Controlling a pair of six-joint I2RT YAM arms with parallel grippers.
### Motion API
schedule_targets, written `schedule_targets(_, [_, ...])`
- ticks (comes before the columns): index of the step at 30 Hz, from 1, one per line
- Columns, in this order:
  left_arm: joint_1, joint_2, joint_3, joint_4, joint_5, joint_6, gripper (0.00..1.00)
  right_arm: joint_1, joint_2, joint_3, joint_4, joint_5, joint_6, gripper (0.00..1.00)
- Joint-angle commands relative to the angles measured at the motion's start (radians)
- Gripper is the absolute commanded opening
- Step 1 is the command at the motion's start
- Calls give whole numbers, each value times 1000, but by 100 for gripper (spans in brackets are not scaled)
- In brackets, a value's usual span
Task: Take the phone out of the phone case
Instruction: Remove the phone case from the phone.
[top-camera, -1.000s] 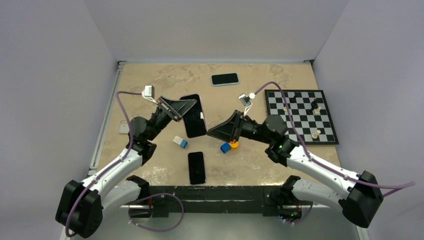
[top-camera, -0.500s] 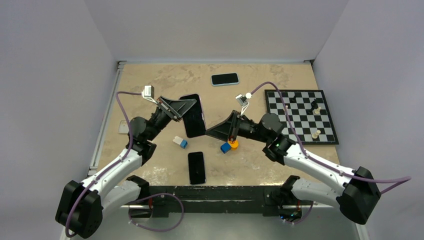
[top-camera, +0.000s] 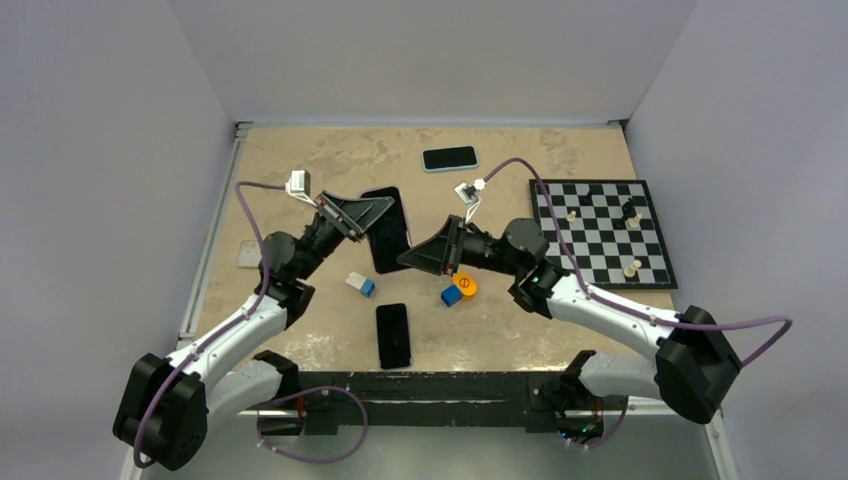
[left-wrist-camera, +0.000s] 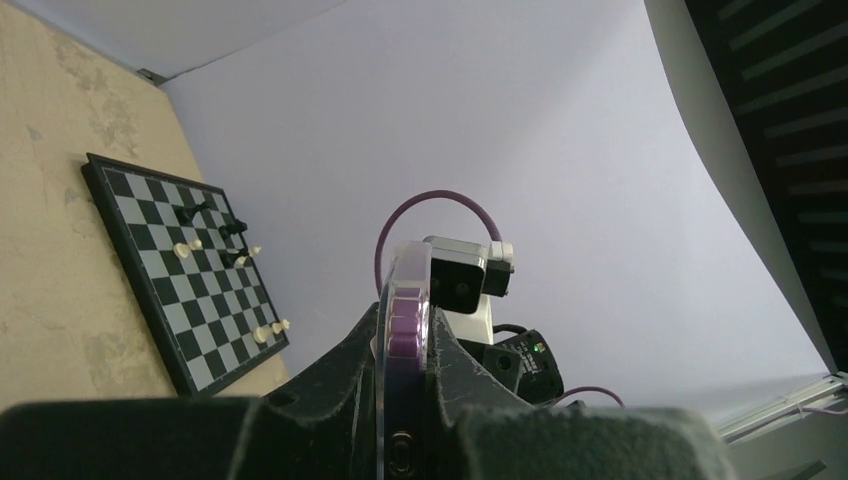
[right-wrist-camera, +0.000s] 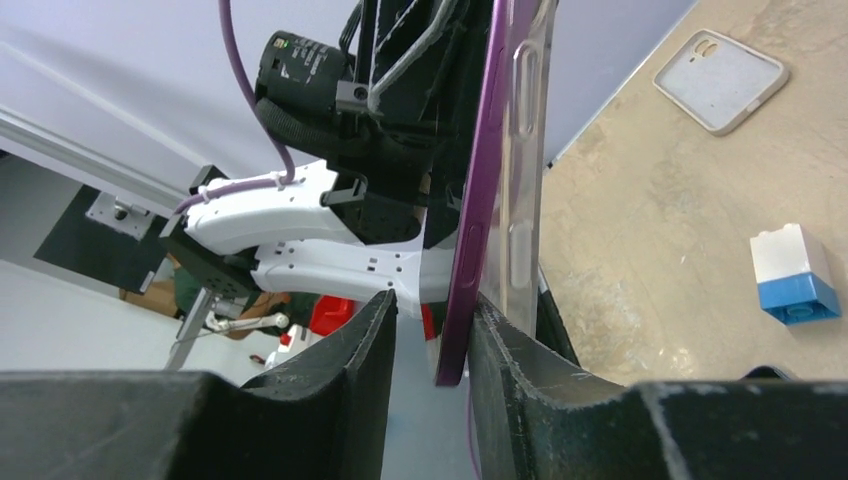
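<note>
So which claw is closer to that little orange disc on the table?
Right. The right claw sits just left of the orange disc, at the near end of the cased phone; the left claw holds that phone farther away.

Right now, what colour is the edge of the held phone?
Purple. The phone shows best in the right wrist view.

Three phones, two blocks, one orange disc, one chessboard, one empty case
</note>
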Motion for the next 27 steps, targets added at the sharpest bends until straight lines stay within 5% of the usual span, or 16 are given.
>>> schedule_targets(1, [-11, -38, 11, 131, 31, -41, 0, -10, 63, 67, 130, -15, 48, 31])
schedule_targets(4, [-10, -83, 11, 27, 55, 30, 1, -22, 83, 68, 197, -57, 91, 6])
schedule_targets(5, [-9, -107, 11, -25, 58, 58, 13, -25, 84, 67, 209, -73, 111, 0])
schedule_targets(10, [14, -193, -11, -185, 117, 212, 67, -56, 36, 21, 283, -136, 193, 0])
schedule_targets(13, [21, -227, -6, -251, 187, 314, 83, -78, -8, -4, 282, -169, 221, 0])
schedule_targets(27, [18, -317, -51, -245, 508, 537, 84, -134, -49, -45, 377, -255, 332, 0])
